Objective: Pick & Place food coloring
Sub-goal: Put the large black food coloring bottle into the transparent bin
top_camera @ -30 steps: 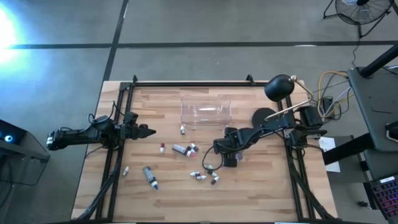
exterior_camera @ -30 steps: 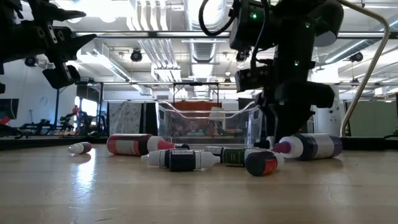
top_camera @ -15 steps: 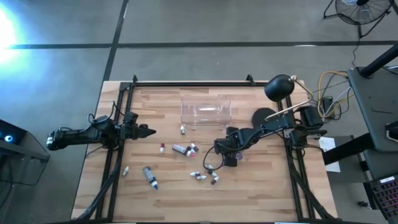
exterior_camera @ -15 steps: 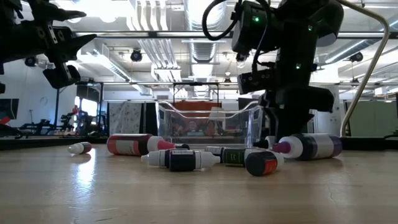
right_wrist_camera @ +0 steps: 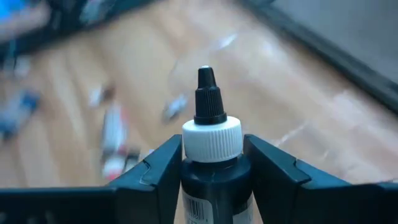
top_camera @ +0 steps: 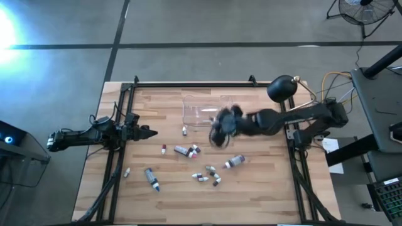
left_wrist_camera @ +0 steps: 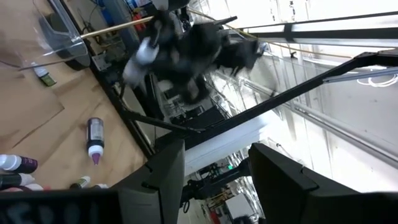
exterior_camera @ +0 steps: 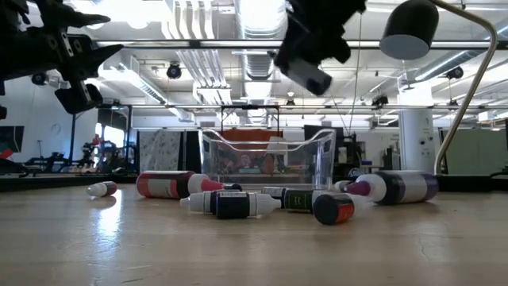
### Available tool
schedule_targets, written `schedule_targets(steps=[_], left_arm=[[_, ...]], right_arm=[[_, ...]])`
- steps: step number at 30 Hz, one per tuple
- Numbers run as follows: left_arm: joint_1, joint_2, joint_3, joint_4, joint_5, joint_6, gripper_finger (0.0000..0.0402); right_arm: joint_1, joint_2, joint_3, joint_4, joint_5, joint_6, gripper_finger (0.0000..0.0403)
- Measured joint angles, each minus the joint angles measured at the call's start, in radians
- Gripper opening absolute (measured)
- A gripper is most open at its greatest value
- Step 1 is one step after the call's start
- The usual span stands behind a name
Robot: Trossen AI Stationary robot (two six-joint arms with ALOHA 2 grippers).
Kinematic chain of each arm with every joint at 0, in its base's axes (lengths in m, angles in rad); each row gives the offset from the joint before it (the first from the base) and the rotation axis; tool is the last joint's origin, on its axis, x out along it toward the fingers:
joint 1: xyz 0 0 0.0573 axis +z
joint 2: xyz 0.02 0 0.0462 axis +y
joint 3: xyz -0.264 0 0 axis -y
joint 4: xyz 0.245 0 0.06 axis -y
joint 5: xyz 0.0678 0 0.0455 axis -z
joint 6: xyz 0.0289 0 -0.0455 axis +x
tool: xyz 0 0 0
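Note:
Several small food coloring bottles and tubes (top_camera: 186, 150) lie on their sides across the wooden table's middle, in the low view around (exterior_camera: 230, 204). My right gripper (right_wrist_camera: 212, 146) is shut on a dark bottle with a white collar and black tip (right_wrist_camera: 210, 134). It hangs blurred in the air just off the clear plastic box (top_camera: 207, 112), at its near right corner. In the low view the gripper and bottle (exterior_camera: 305, 75) are high over the box. My left gripper (top_camera: 147, 132) waits open at the table's left edge. My right gripper pinches the bottle's dark body just under the white collar (right_wrist_camera: 214, 177) between its two fingers, one on either side. The bottle lies along the fingers with its black tip pointing out past their ends. It is lifted clear of the table and tilted.
A purple-tipped grey tube (top_camera: 233, 162) lies near the table's right middle, with a cluster of tiny bottles (top_camera: 204, 177) nearer the front. A black desk lamp (top_camera: 282, 88) stands at the far right. Black frame rails (top_camera: 119, 157) run along both table sides.
My right gripper has risen from the table with the dark bottle, gone toward the far edge and the clear box, and rolled and tipped on the way. The purple-tipped tube it stood over now shows uncovered. The other bottles have stayed put.

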Motion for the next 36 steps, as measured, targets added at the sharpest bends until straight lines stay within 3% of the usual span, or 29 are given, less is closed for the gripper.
schedule_targets(steps=[7,15,20,31,36], left_arm=[[0.0,0.0,0.0,-0.008,-0.131,0.072,0.0154],[0.0,0.0,0.0,-0.015,-0.329,0.154,0.0154],[0.0,0.0,0.0,-0.017,-0.337,0.15,0.0154],[0.0,0.0,0.0,-0.047,-0.337,0.094,0.0154],[0.0,0.002,0.0,-0.056,-0.344,0.103,0.0154]], right_arm=[[-0.202,0.009,-0.006,0.013,-0.002,-0.014,0.0146],[-0.338,0.171,-0.022,0.162,-0.217,-0.142,0.0152],[-0.391,0.299,-0.014,0.248,-0.36,-0.163,0.0153],[-0.406,0.481,0.095,0.323,-0.529,-0.283,0.0155],[-0.406,0.552,0.165,0.318,-0.552,-0.274,0.0155]])
